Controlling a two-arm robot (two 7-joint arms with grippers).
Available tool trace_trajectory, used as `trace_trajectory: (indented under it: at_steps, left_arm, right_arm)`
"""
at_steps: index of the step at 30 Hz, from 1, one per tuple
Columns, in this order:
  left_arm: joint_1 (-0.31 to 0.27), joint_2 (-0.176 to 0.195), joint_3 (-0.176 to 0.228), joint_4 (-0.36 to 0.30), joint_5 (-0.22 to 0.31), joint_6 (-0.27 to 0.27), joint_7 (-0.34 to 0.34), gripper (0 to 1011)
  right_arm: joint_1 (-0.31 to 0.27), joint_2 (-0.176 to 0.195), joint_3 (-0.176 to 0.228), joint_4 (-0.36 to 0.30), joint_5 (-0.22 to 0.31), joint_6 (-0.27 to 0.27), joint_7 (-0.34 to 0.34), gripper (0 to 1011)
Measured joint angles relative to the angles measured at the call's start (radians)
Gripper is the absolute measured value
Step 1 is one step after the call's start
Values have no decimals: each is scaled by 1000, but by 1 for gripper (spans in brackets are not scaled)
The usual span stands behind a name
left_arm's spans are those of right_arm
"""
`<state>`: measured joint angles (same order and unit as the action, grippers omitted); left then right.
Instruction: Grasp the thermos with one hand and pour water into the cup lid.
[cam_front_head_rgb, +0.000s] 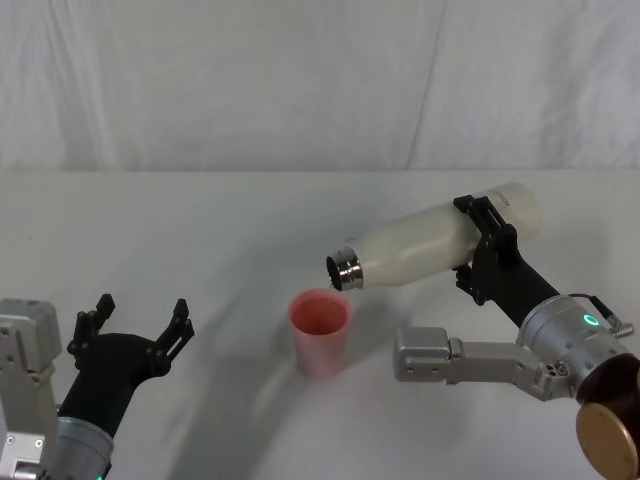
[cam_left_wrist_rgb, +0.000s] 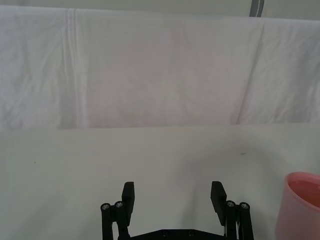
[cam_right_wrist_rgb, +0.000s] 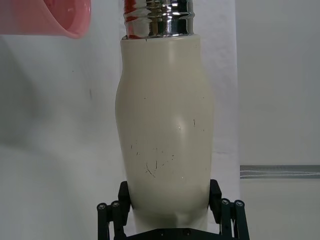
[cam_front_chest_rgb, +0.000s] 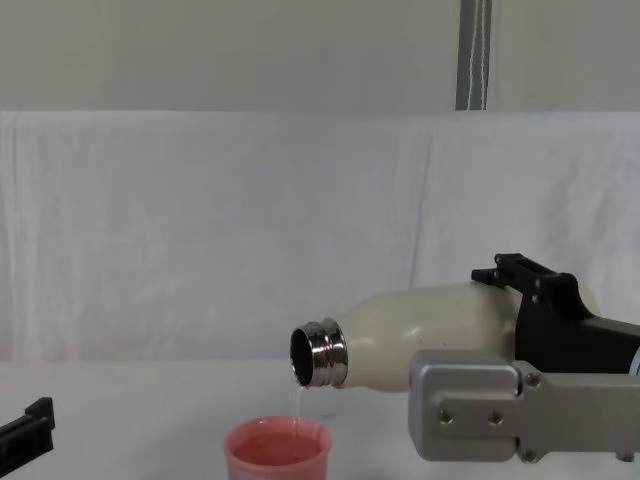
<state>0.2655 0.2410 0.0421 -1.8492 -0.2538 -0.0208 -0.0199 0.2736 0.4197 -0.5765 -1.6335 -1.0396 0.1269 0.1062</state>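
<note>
White-draped table (cam_front_head_rgb: 200, 210); right claw (cam_front_head_rgb: 487, 250) tips thermos (cam_front_head_rgb: 430, 245) over cup lid (cam_front_head_rgb: 320, 330).

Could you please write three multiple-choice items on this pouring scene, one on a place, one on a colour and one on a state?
1. Where is the thermos mouth?
A. Above the cup lid
B. Flat on the table
C. Behind the left gripper

2. What colour is the cup lid?
A. Blue
B. Salmon pink
C. Green

3. How is the right gripper?
A. Open and parked
B. Shut on the cup lid
C. Shut on the thermos

Answers: 1 A, the chest view shows the steel neck just over the cup, with a thin trickle falling. 2 B, pink in all views. 3 C, its fingers clamp the tilted body near the base.
</note>
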Motion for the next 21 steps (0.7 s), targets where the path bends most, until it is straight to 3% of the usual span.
trace_trajectory:
  at_steps: [21]
  left_arm:
    - [0, 0, 0, 0, 0, 0, 0, 1001]
  right_arm:
    - [-2, 1, 0, 0, 0, 0, -1, 955]
